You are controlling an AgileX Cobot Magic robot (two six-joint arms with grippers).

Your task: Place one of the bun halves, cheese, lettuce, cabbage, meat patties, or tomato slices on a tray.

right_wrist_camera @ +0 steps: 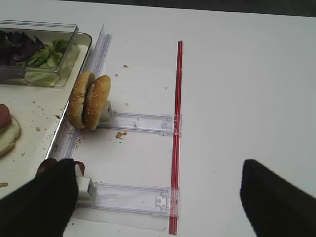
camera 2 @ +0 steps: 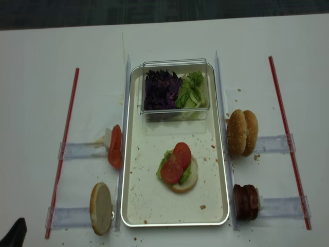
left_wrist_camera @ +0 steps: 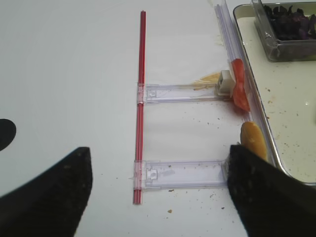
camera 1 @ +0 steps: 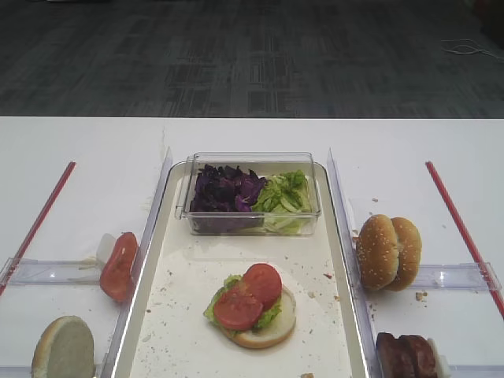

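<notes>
A long silvery tray lay in the middle of a white table. On it sat a bun half, cut face up, topped with lettuce and two overlapping tomato slices. At the tray's far end a clear plastic box held purple cabbage on the left and more green leaves on the right. Left of the tray, a tomato slice and a bun half stood on edge in clear holders. Right of it stood two bun halves pressed together and dark meat patties. The left gripper hung over the table with jaws spread, grasping nothing. The right gripper likewise stood released, empty.
</notes>
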